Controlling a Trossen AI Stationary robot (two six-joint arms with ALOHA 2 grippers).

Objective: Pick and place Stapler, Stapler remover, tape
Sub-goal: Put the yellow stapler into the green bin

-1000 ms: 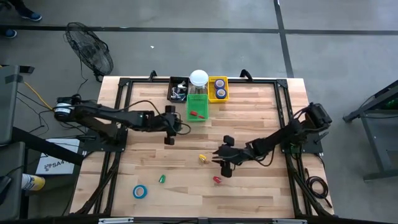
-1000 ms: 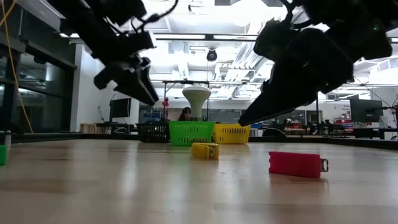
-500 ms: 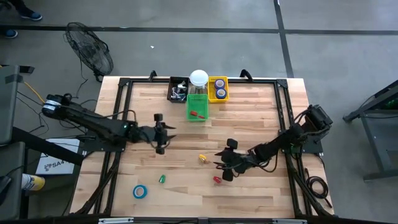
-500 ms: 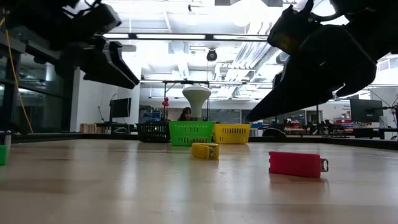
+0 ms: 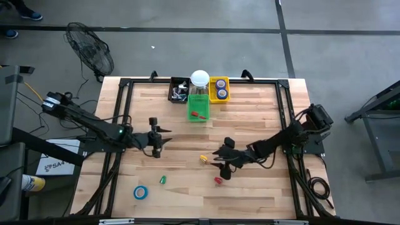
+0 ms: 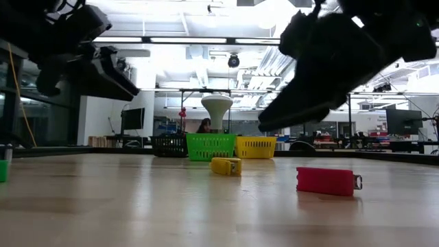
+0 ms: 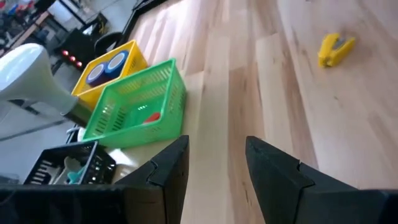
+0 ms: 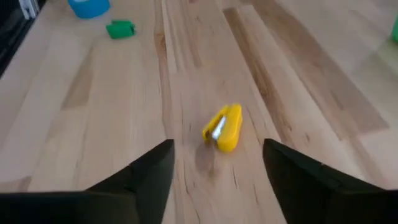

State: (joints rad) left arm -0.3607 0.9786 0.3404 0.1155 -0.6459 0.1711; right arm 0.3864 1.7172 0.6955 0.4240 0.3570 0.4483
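- The right gripper (image 5: 220, 164) hovers above the middle of the wooden slatted table (image 5: 250, 112), fingers spread apart and holding nothing; its wrist view frames the small yellow stapler (image 8: 224, 127) lying between the two dark fingers (image 8: 140, 171), farther ahead on the boards.
- The same yellow stapler sits just beside that gripper in the overhead view, with a small red stapler (image 5: 218, 180) close by toward the front edge — the low view shows the red one (image 6: 328, 180) lying flat, free of any contact.
- The left gripper (image 5: 156, 134) hangs over the table's left half, jaws parted and empty, pointed to the right across the table, with three baskets off to one side at the far edge.
- A blue ring of tape (image 5: 140, 192) lies near the front left corner, a small green item (image 5: 162, 179) near it; what the green item is cannot be made out.
- The yellow plastic basket (image 7: 134, 53) holds two blue rolls; the green mesh basket (image 7: 168, 93) holds something red, half hidden by mesh; the black basket (image 7: 46, 163) is cut off, its contents unclear.
- A white round-topped jar (image 5: 199, 79) stands by the baskets.
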